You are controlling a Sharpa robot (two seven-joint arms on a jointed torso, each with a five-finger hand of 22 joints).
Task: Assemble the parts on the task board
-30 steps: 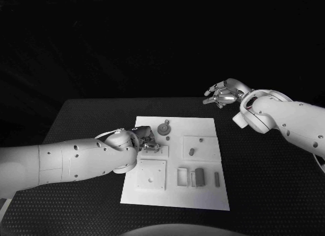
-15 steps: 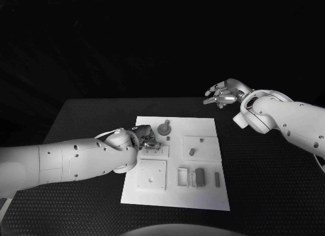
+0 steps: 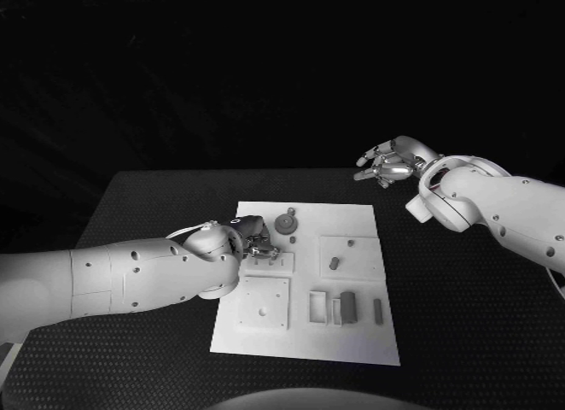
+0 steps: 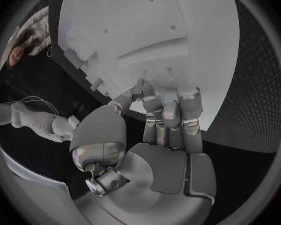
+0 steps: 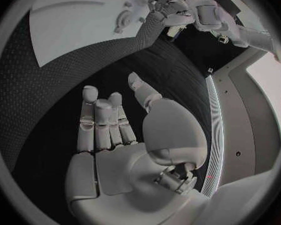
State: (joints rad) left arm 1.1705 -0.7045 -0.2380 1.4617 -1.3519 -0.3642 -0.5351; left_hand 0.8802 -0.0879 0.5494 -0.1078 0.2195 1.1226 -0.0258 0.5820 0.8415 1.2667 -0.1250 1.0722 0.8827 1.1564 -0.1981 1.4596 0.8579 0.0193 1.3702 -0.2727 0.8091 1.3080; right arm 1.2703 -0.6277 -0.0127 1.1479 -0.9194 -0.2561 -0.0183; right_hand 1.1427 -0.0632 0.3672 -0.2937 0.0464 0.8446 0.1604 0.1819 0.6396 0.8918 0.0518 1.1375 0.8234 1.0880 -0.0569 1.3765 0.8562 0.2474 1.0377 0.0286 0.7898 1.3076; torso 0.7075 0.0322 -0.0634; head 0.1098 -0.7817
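Note:
The white task board (image 3: 357, 342) lies in the middle of the black table. On it sit a round grey part (image 3: 285, 224), a small peg (image 3: 334, 263), a dark block (image 3: 346, 307) and a slim bar (image 3: 377, 310). My left hand (image 3: 253, 243) is low over the board's left middle, its fingers (image 4: 172, 115) curled down against the board (image 4: 165, 30); whether anything is pinched under them is hidden. My right hand (image 3: 388, 162) hangs raised past the board's far right corner, fingers (image 5: 103, 120) spread and holding nothing.
A raised square plate (image 3: 263, 303) and a white frame (image 3: 317, 307) stand on the board's near half. Bare black table (image 3: 480, 325) surrounds the board. The right wrist view looks back at the board (image 5: 72, 30) and the left hand (image 5: 184, 12).

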